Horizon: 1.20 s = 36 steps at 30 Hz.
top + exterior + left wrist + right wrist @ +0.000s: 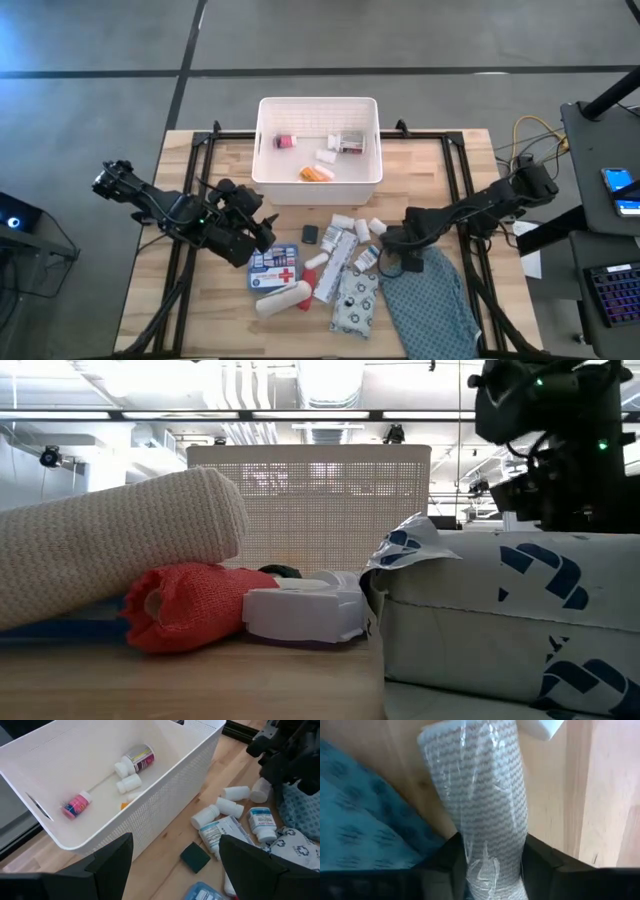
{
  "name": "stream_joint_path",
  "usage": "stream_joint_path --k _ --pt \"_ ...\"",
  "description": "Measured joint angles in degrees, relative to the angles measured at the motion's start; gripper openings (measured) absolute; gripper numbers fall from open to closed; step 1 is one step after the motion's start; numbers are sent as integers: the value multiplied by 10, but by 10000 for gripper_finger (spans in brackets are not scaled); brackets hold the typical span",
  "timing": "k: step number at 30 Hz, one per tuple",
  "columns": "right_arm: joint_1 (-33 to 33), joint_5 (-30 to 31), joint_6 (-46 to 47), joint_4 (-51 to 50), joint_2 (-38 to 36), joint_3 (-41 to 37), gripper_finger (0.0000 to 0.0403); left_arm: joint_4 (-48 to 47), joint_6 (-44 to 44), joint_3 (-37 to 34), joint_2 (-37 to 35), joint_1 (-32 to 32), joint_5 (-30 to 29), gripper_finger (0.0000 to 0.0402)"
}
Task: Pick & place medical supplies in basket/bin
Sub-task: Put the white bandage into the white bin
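Note:
The white lattice basket [262,140] stands at the table's far middle and holds a few bottles and an orange vial [316,173]. In front of it lie the blue first-aid box [272,268], a beige bandage roll [283,298], white bottles [350,220] and a patterned pouch [355,300]. My left gripper [258,232] hovers open beside the box, and nothing lies between its fingers [110,865]. My right gripper [385,243] is low among the supplies, next to the teal cloth. It is shut on a film-wrapped white roll with a grey wavy pattern [480,785]. My right gripper [492,865] pinches the wrapped roll between its two fingers, at the roll's end nearest the wrist [492,855]. The roll runs forward along the fingers over the wood. I cannot tell whether it is lifted off the table.
The large teal patterned cloth [430,300] lies at the near right, just beside my right gripper. A small dark square [310,235] and flat white packets [335,262] sit among the supplies. Black frame rails [455,170] run along both sides of the table. Bare wood shows at the far left.

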Motion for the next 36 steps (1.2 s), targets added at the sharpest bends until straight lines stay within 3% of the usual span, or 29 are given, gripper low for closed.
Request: stream_joint_path --k 4,10,12,15,17,19,22,28,31,36 --pt "3 -1 14 -4 -27 43 94 0 -1 0 0 0 0 273" --pt "9 7 60 -18 -103 175 104 4 -17 0 0 0 0 273" --pt "8 37 66 -11 -124 228 108 4 -23 0 0 0 1 273" --pt "-4 133 46 28 -137 307 110 4 -34 0 0 0 1 273" --pt "-35 187 13 58 -129 352 110 4 -38 0 0 0 1 273" --pt "-92 198 -27 84 -106 396 111 4 -38 0 0 0 1 273" --pt "-195 151 -78 83 -47 455 115 4 -43 -1 0 0 1 273" --pt "-363 -53 -114 23 97 579 179 -3 -60 -12 0 -1 56 273" --pt "-393 -135 -120 -55 157 642 231 -13 -88 -49 0 -2 103 273" --pt "-380 -144 -176 -137 199 722 309 15 -81 -148 0 -25 195 273"
